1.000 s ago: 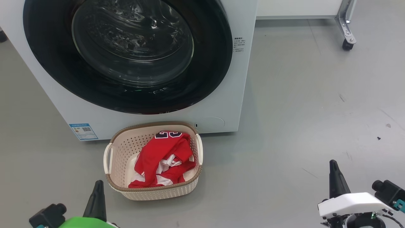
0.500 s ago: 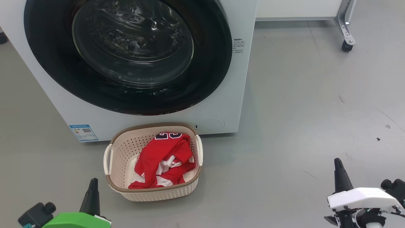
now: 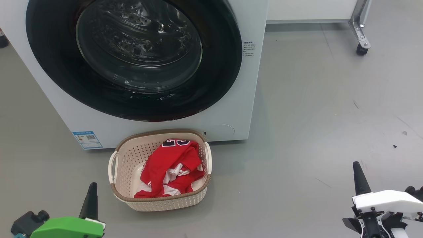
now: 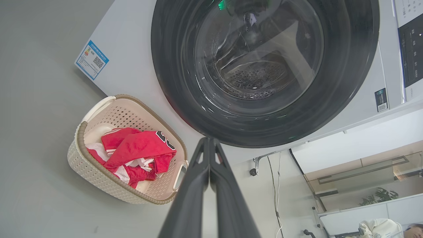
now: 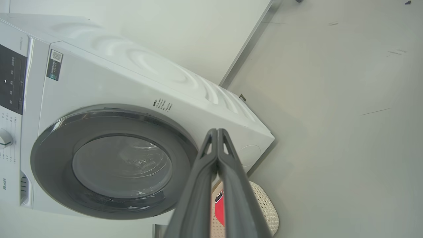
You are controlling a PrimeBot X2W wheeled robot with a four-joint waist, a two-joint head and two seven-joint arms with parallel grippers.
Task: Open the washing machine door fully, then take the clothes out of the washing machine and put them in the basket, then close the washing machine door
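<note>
Holding red clothes (image 3: 167,167), one basket (image 3: 128,159)

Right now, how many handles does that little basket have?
2. One white handle on the left side of the basket, one on its right side, beside the red clothes. None seems hidden.

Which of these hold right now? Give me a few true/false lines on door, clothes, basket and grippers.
1. The washing machine door is shut. True.
2. The clothes are in the drum. False: they lie in the basket.
3. The left gripper and right gripper are both shut and empty. True.
4. The basket stands on top of the washing machine. False: it sits on the floor in front of it, below the door.
5. The left gripper grips a basket handle. False: it is apart from the basket.
</note>
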